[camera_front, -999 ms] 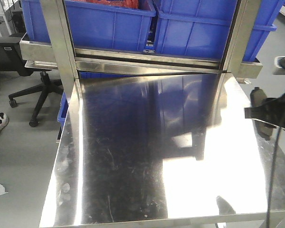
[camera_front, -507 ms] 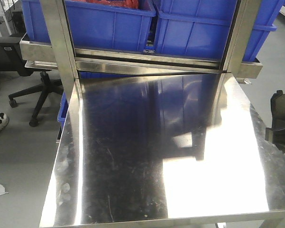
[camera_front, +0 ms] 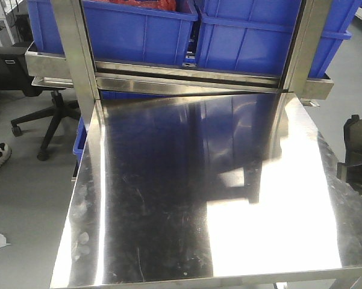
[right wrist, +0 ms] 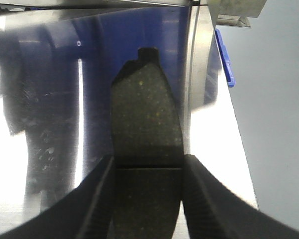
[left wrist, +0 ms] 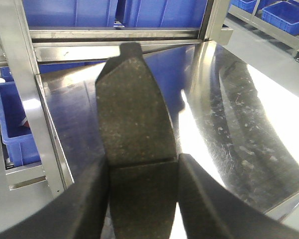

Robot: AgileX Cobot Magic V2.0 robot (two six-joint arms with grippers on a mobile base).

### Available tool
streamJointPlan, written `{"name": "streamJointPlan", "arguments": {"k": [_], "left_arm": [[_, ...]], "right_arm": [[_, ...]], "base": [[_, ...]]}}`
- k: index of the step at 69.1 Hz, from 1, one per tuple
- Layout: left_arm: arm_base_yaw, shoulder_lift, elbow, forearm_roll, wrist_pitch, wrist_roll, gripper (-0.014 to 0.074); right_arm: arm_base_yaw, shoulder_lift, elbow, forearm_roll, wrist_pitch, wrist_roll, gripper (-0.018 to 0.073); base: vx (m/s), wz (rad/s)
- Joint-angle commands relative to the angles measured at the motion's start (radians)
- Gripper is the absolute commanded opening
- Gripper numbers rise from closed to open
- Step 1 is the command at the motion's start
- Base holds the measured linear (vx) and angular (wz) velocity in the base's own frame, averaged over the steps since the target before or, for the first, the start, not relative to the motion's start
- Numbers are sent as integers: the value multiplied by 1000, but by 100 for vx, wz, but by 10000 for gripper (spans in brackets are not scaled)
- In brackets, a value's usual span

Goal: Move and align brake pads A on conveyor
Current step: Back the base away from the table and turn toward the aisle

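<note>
Each wrist view shows one brake pad A, a dark grey gritty oblong with a thin groove across it. My left gripper (left wrist: 144, 164) is shut on one brake pad (left wrist: 134, 109), which juts forward above the shiny steel table (left wrist: 229, 124). My right gripper (right wrist: 148, 162) is shut on another brake pad (right wrist: 147, 109), held over the table's right edge (right wrist: 201, 74). In the front view this pad (camera_front: 357, 141) stands upright at the far right above the right gripper (camera_front: 353, 173). The left gripper is outside the front view. The conveyor is out of view.
The mirror-like steel table (camera_front: 187, 192) fills the front view. Steel uprights (camera_front: 78, 54) and a shelf rail (camera_front: 187, 75) carry large blue bins (camera_front: 138, 30) at the back. An office chair (camera_front: 42, 114) stands on the floor to the left. Another blue bin (left wrist: 12, 124) sits below the table's left side.
Earlier the right gripper carried its brake pad to the right and a little lower, towards the frame edge. It has hardly moved in the last half second.
</note>
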Motion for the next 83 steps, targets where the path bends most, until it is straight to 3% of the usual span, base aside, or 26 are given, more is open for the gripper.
{"name": "streamJointPlan", "arguments": {"k": [1,83], "left_arm": [[1,2,-26,11,-89,-8,177],[1,4,-26,11,-89,-8,177]], "right_arm": [[-2,-17,-30,0,-85,-7,87],[-2,-17,-30,0,-85,-7,87]], "base": [[0,0],[-3,8]]}}
